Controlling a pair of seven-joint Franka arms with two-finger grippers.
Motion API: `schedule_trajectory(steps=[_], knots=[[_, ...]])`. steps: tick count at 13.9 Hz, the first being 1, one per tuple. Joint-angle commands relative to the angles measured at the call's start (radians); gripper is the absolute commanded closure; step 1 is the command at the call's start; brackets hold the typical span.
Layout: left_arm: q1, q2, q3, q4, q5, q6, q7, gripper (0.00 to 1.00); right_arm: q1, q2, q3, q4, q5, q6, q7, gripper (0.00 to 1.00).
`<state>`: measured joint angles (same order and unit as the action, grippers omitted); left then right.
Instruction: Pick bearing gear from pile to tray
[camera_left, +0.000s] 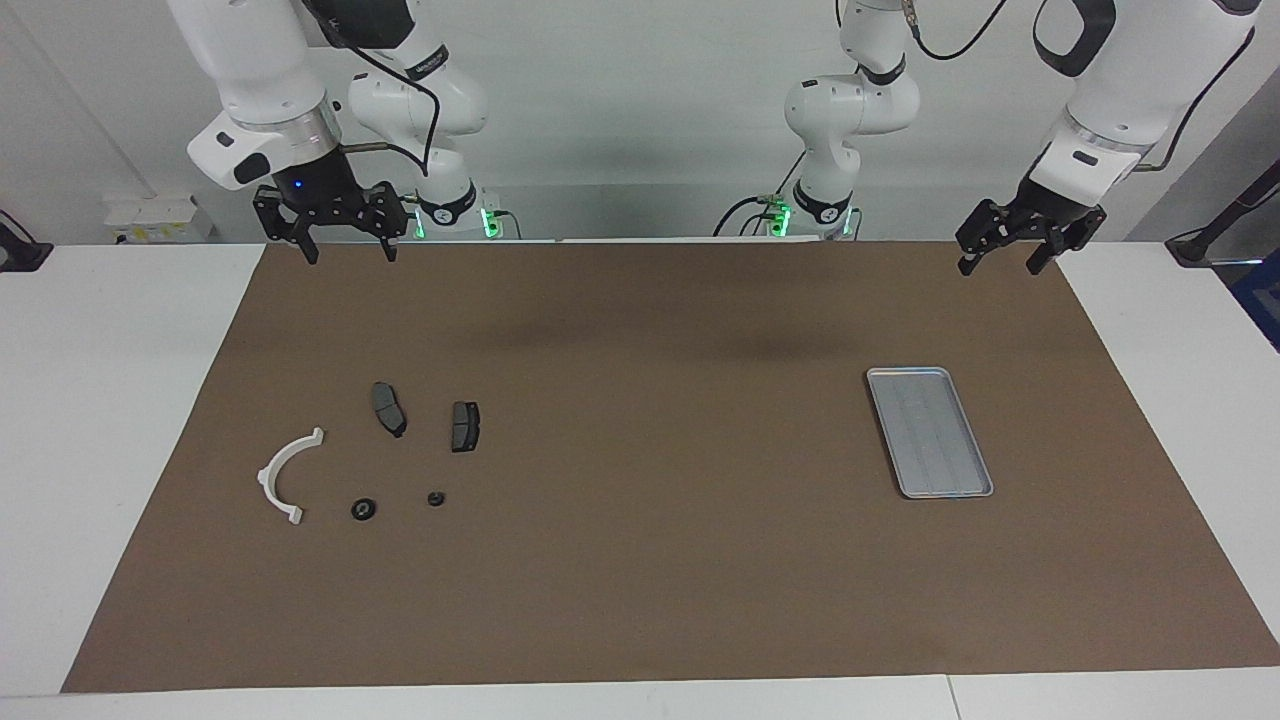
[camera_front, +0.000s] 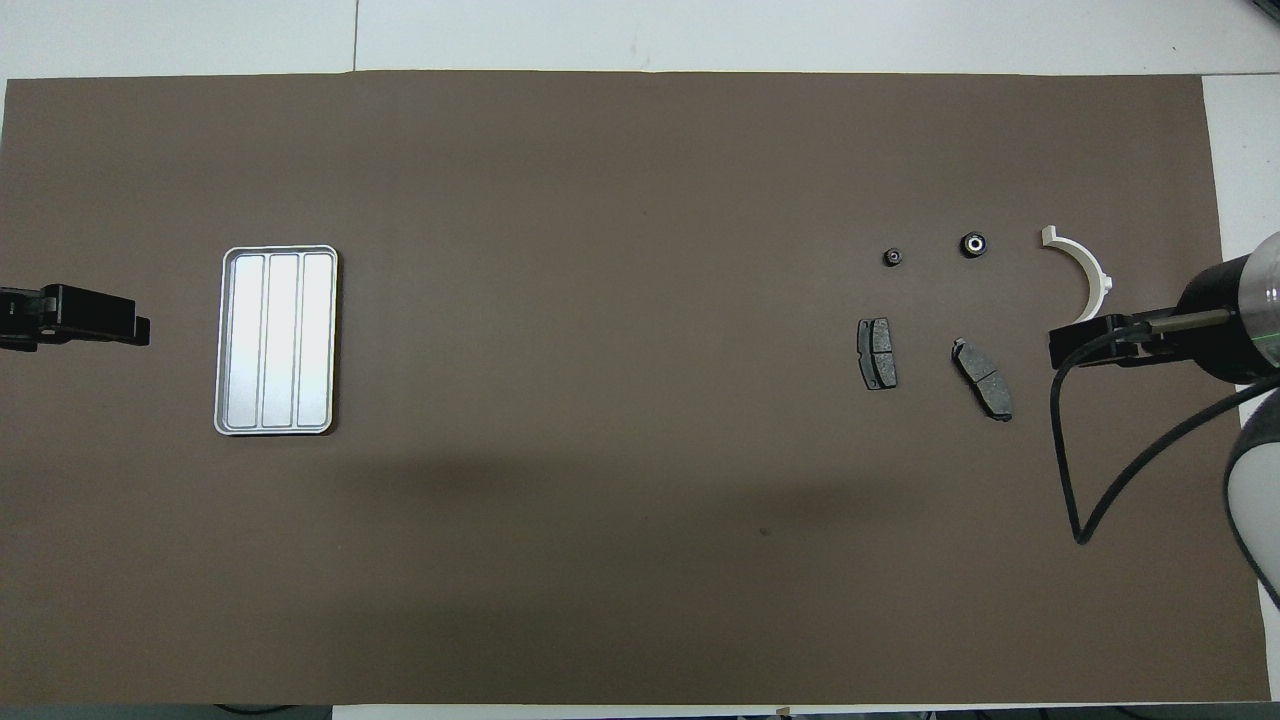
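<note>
I see both grippers raised with jaws wide and empty, the right gripper (camera_left: 343, 251) over the mat's edge beside the pile (camera_left: 375, 465), the left gripper (camera_left: 1003, 260) up from the empty tray (camera_left: 929, 431).

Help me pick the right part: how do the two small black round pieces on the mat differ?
The larger round piece is clearly wider than the smaller round piece. The larger one shows a pale centre seen from overhead; the smaller one looks dark almost throughout. The larger lies beside the white half-ring; the smaller lies farther from it. Both are black, round and lie loose on the mat.
</note>
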<state>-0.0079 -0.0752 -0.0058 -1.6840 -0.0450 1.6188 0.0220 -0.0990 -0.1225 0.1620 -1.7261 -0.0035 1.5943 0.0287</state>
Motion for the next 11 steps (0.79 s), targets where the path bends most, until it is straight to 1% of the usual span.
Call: schedule_trajectory(steps=[1, 11], knots=[[-0.006, -0.025, 0.007, -0.026, -0.012, 0.009, -0.002, 0.0, -0.018, -0.011, 0.005, -0.006, 0.023, 0.018, -0.019, 0.0], [-0.006, -0.025, 0.007, -0.026, -0.012, 0.007, -0.002, 0.0, -0.021, -0.011, 0.004, -0.006, 0.023, 0.018, -0.03, 0.0]])
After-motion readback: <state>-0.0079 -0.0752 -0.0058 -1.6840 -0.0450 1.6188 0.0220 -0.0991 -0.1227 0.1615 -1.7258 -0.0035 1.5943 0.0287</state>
